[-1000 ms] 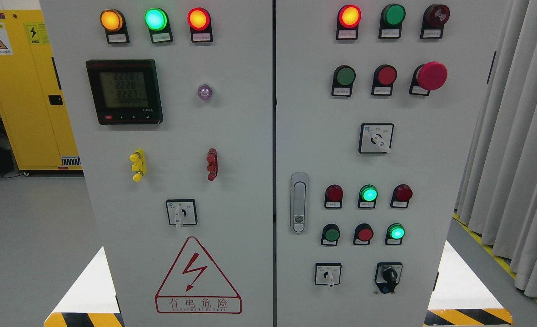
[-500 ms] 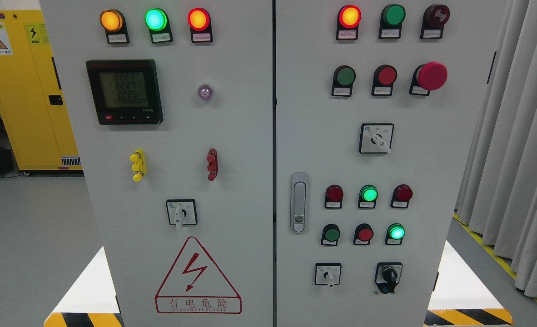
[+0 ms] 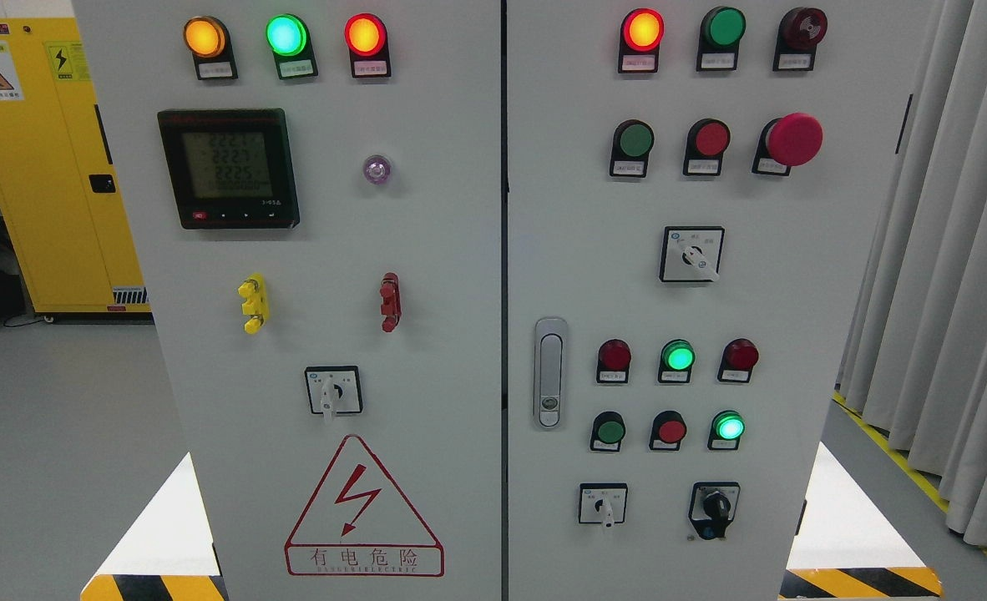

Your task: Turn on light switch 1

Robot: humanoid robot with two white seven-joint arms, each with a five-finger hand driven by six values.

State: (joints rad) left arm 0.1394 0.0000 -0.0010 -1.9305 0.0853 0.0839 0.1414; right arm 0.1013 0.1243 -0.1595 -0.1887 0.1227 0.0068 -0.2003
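A grey electrical cabinet fills the view, with a left door [image 3: 427, 250] and a right door [image 3: 577, 217]. The right door carries a top row of lamps, the red one lit [image 3: 643, 30], and push buttons below: green [image 3: 634, 140], red [image 3: 711, 138] and a red mushroom button [image 3: 794, 139]. Lower down are a lit green lamp [image 3: 677, 356], a green button [image 3: 609, 431], a red button [image 3: 670, 431] and a lit green button [image 3: 728, 427]. Rotary selector switches sit on the right door [image 3: 691, 255], [image 3: 603, 504], [image 3: 715, 506] and on the left door [image 3: 333, 390]. Labels are too small to read. Neither hand is in view.
A digital meter [image 3: 228, 168] and lit orange, green and red lamps sit on the left door. A door handle [image 3: 549, 371] is on the right door. A yellow cabinet [image 3: 43, 167] stands at the left, grey curtains [image 3: 953, 250] at the right, striped floor tape below.
Only the digits on the digital meter have changed. Nothing else has moved.
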